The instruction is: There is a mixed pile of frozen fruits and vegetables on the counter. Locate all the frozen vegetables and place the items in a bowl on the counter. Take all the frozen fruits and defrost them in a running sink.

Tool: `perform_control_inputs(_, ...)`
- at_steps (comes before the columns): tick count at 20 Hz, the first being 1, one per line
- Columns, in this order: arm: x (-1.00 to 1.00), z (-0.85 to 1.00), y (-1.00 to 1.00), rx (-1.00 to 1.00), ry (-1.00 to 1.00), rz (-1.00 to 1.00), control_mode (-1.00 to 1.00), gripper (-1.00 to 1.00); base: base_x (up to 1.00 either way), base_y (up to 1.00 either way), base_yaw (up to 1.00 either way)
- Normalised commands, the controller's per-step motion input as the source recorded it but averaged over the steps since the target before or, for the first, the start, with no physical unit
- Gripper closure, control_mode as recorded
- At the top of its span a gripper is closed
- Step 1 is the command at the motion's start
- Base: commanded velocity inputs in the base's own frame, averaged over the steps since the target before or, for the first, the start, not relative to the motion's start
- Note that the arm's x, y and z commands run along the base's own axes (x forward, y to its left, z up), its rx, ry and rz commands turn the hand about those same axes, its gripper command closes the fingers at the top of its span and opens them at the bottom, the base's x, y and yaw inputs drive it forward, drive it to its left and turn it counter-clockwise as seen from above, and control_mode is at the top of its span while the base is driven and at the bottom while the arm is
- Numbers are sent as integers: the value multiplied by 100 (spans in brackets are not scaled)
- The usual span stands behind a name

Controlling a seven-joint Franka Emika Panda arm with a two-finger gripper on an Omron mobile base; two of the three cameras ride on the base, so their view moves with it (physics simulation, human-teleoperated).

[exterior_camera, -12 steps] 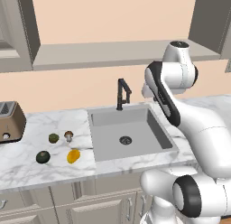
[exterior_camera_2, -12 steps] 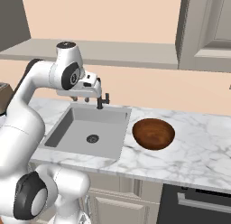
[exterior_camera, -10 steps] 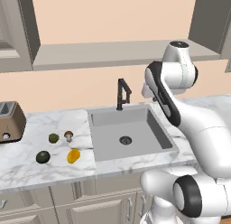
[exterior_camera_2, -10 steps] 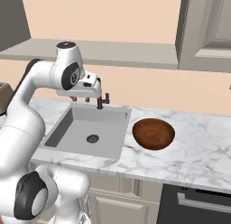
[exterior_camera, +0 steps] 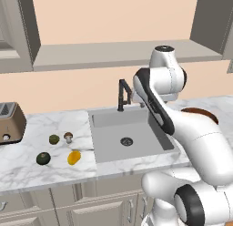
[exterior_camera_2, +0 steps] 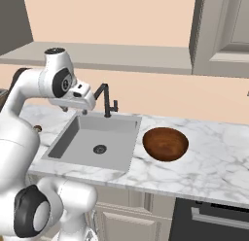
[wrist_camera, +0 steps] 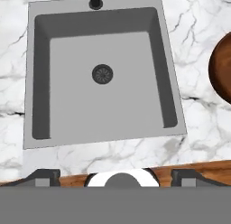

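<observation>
On the white marble counter (exterior_camera: 22,145) left of the sink (exterior_camera: 136,141) lies the mixed pile: a tan mushroom (exterior_camera: 68,137), a small olive-green fruit (exterior_camera: 54,139), a dark green ball (exterior_camera: 43,158) and an orange-yellow fruit (exterior_camera: 73,157). The reddish-brown bowl (exterior_camera_2: 165,144) stands empty on the counter right of the sink (exterior_camera_2: 112,138). My gripper (exterior_camera_2: 74,109) hangs high over the sink's front middle part, well in front of the black faucet (exterior_camera_2: 106,100). In the hand view the gripper (wrist_camera: 116,175) is open, nothing between its fingertips (wrist_camera: 43,175), looking straight down at the basin (wrist_camera: 135,96) and drain (wrist_camera: 102,74).
A toaster (exterior_camera: 9,122) stands at the far left of the counter. A window sill (exterior_camera: 104,54) runs along the wall above the faucet (exterior_camera: 123,95). The bowl's rim (wrist_camera: 223,69) shows at the right edge of the hand view. No water runs from the faucet.
</observation>
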Motion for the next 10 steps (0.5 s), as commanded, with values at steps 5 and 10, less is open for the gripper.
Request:
perform_control_inputs(5,-7,-25,67,0,3,-17,-100,-100,0,0,0)
perform_control_inputs(10,10,-29,63,-4,6,-9,-100,-100,0,0,0)
